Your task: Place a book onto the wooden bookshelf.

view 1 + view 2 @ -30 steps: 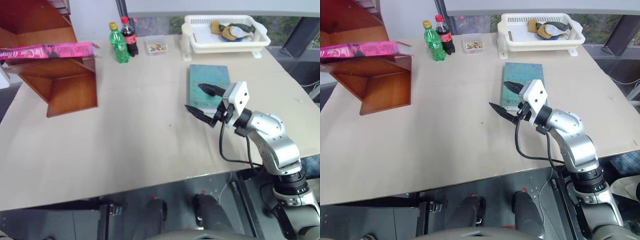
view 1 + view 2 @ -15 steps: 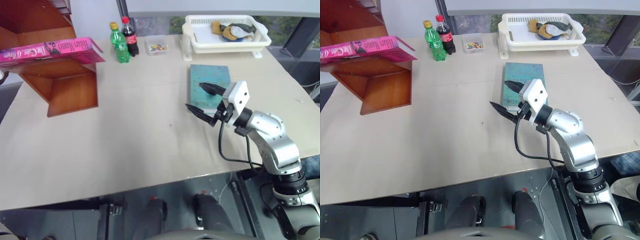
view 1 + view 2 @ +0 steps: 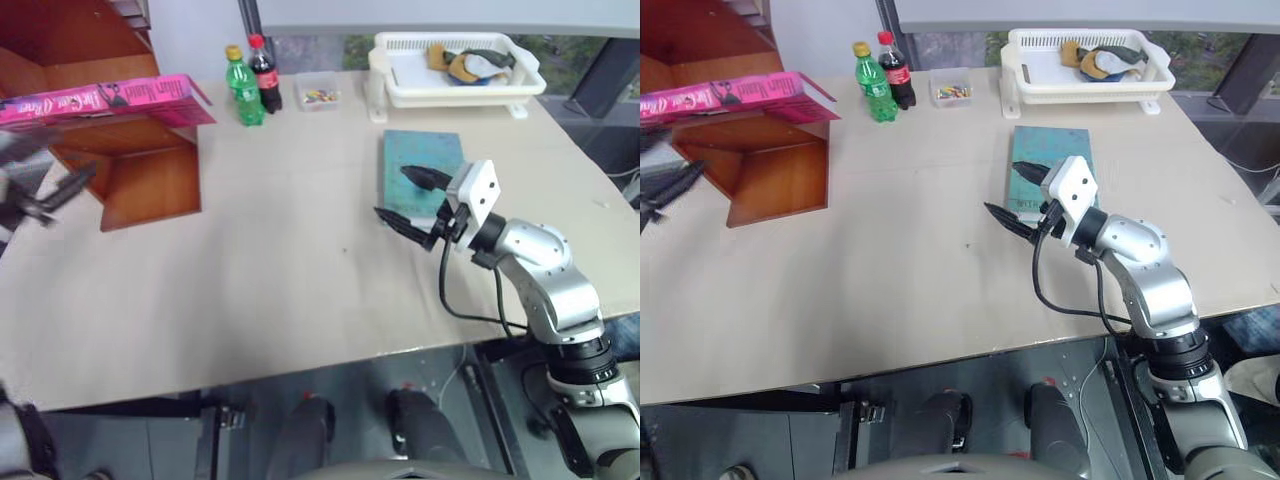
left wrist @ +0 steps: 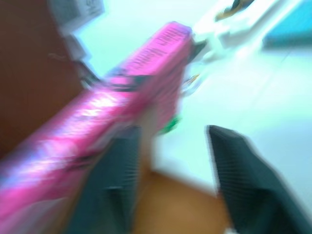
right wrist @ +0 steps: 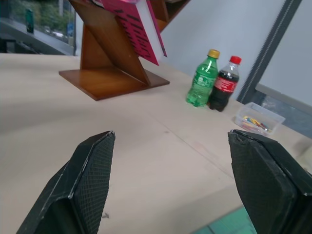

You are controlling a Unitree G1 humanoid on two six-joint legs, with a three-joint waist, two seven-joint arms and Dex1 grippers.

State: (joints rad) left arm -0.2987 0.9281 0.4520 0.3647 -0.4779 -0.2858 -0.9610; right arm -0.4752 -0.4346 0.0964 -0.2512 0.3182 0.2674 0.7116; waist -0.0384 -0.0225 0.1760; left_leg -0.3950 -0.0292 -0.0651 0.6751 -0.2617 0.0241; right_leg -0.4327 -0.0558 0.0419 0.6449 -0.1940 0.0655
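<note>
Pink book rests on wooden bookshelf; right wrist view shows page edge.

place: looks like a robotics lab or test room, not anyone's home
worktop: big plain beige sheet, staged props spread out on it
props: wooden bookshelf holding a pink book, teal book, green bottle and cola bottle, clear box of small bits, white basket
surroundings: grey wall, large windows with greenery outside, cable running off the worktop edge
</note>
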